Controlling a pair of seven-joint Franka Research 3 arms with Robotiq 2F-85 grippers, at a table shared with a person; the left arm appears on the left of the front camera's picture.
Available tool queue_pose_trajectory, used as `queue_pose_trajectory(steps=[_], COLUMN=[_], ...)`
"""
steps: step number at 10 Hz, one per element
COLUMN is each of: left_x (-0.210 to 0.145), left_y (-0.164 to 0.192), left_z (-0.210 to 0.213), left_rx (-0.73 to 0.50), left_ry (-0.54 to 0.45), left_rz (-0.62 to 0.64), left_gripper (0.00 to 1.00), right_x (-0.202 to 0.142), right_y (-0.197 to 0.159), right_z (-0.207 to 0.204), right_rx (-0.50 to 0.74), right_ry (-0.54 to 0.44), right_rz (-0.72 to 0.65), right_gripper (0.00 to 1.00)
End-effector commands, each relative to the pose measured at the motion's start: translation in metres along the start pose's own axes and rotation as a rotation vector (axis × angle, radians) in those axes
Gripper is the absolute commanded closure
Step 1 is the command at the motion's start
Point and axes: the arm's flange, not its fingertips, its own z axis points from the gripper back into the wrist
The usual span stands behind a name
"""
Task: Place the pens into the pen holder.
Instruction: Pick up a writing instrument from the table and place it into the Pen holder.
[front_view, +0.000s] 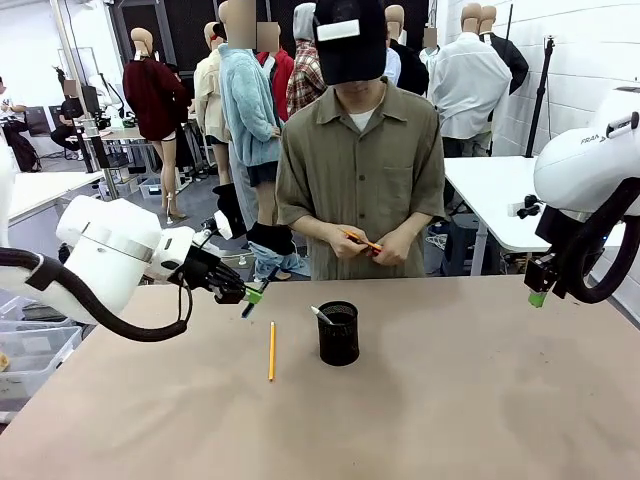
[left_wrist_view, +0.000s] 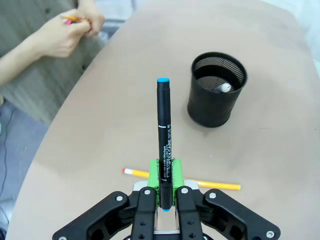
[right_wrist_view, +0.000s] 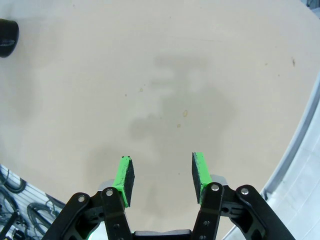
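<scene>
Left fingers (left_wrist_view: 176, 172): clamped on dark blue pen (left_wrist_view: 164, 130)
Right fingers (right_wrist_view: 125, 177): spread, grasping nothing, over table (front_view: 480, 400) at right
Pen holder (left_wrist_view: 212, 107): whitish pen (left_wrist_view: 223, 88) inside; yellow pencil (front_view: 271, 350) lying left

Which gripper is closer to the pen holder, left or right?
Left. The left gripper, holding a dark pen, is just left of the pen holder; the right gripper hangs far off to its right.

Tan table (front_view: 450, 400); white table (front_view: 490, 200) behind; clear bins (front_view: 30, 348) left
</scene>
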Motion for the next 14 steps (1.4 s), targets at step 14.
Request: queue_pose_trajectory(steps=[14], left_x=[-0.22], left_y=[-0.119], left_z=[0.231], left_rx=[0.247], left_ry=[-0.59], left_rz=[0.069], left_gripper=[1.0], right_x=[-0.004], right_y=[0.001], right_z=[-0.003], right_rx=[-0.027], right_ry=[0.0], right_rz=[0.011], right_gripper=[0.4])
